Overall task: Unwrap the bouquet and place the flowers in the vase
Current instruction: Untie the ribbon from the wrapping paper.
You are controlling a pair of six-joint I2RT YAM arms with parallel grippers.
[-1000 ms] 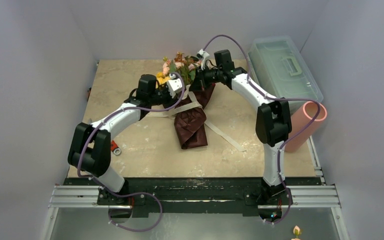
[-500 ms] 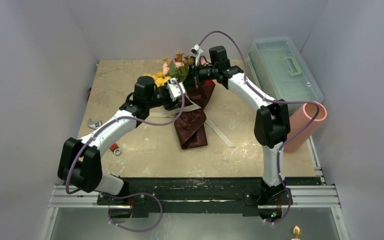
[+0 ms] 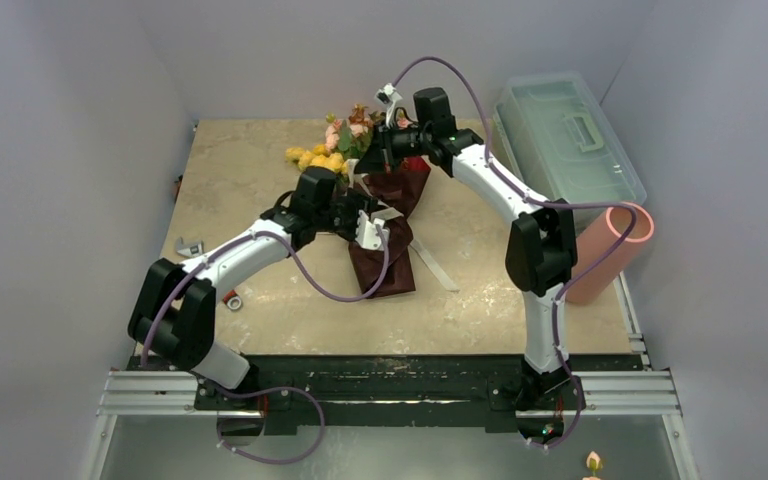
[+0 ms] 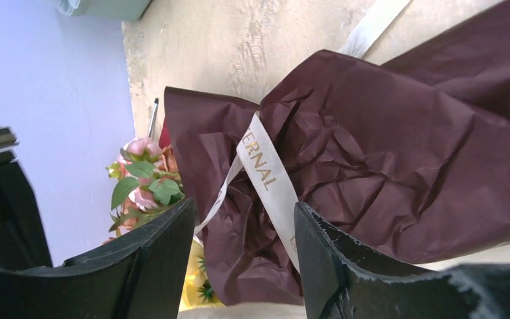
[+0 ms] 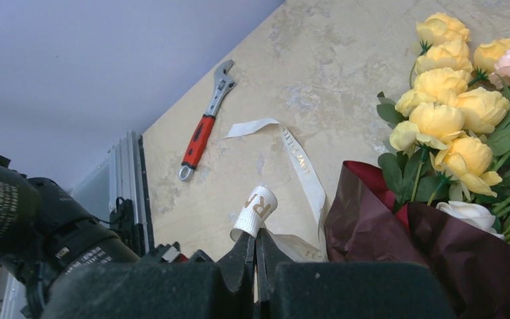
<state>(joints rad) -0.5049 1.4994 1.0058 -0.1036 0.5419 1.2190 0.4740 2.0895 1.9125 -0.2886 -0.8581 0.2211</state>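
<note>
Left gripper (image 4: pixel 244 212) has shifted to frame centre, jaws open with the bouquet (image 4: pixel 385 133) wrapping between them; right gripper (image 5: pixel 255 247) is clamped on the ribbon (image 5: pixel 257 205) end.

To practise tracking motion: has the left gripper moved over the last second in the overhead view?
Yes. The left gripper has shifted toward the table's near edge, away from the flowers, now over the dark red paper.

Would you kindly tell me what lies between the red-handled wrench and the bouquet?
A curl of cream ribbon lies across the tabletop between the wrench and the bouquet; the right wrist view shows it.
</note>
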